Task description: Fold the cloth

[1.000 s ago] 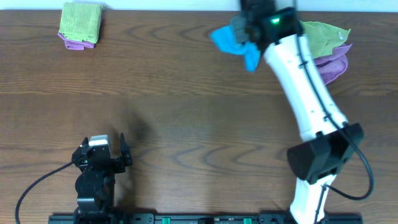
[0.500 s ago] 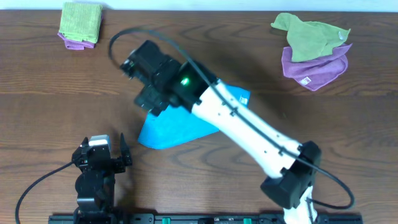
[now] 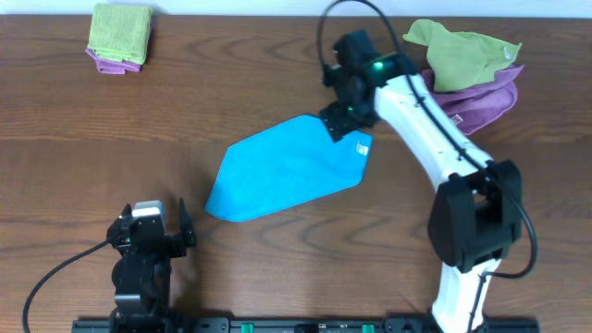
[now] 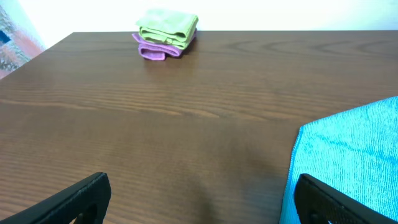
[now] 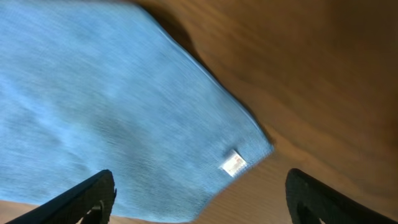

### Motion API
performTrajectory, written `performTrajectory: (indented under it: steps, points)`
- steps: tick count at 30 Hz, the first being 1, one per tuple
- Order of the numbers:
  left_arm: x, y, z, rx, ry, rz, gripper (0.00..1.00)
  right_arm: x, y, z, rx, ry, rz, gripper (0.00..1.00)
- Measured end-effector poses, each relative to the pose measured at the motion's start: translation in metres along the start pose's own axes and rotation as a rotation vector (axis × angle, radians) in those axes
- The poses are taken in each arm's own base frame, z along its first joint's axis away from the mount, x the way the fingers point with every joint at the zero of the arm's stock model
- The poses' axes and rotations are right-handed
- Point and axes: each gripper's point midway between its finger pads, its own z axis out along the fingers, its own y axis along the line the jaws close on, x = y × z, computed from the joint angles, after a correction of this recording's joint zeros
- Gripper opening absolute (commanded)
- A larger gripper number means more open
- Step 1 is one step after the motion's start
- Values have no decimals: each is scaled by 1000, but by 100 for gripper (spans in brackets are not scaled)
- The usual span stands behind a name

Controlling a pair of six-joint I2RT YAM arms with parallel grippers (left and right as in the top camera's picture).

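Note:
The sky-blue cloth (image 3: 287, 171) lies spread flat in the middle of the table, its white tag (image 3: 363, 148) at the right corner. My right gripper (image 3: 335, 128) hovers over the cloth's back right corner. In the right wrist view that gripper (image 5: 199, 202) is open, with the cloth (image 5: 112, 106) and its tag (image 5: 233, 163) below it and nothing between the fingers. My left gripper (image 3: 153, 217) rests open near the front edge, left of the cloth. The left wrist view shows the cloth's edge (image 4: 348, 155) beside the right fingertip (image 4: 336, 199) of that gripper (image 4: 202, 205).
A folded green cloth on a purple one (image 3: 120, 37) sits at the back left, also in the left wrist view (image 4: 165, 34). An olive-green cloth (image 3: 462, 51) lies crumpled on a purple cloth (image 3: 486, 97) at the back right, close behind the right arm.
The right arm carried the bunched cloth from the back right to the middle, laid it out, opened and drew back to its right corner. The left arm has not moved.

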Motion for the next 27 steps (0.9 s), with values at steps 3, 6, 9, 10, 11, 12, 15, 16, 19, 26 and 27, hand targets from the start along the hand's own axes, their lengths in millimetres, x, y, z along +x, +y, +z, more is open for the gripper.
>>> performTrajectory:
  steps: [3,6,9,10,11,12,15,16,19,26,27]
  points:
    - [0,0,0,0,0,0,95,17,-16,15,-47,35,66,73]
    - [0,0,0,0,0,0,95,33,-19,25,-92,70,101,66]
    - [0,0,0,0,0,0,95,47,-10,35,-128,109,108,64]
    - [0,0,0,0,0,0,95,49,-7,38,-134,116,105,64]
    - [0,0,0,0,0,0,95,52,-3,42,-144,117,101,63]
    - [0,0,0,0,0,0,95,53,-2,43,-148,119,100,63]
    - [0,0,0,0,0,0,95,55,1,54,-148,106,93,62]
    - [0,0,0,0,0,0,95,57,1,57,-148,107,95,61]
    - [0,0,0,0,0,0,95,54,0,62,-141,83,101,59]
    - [0,0,0,0,0,0,95,37,-7,65,-86,17,92,56]
    - [0,0,0,0,0,0,95,38,-8,65,-79,18,90,56]
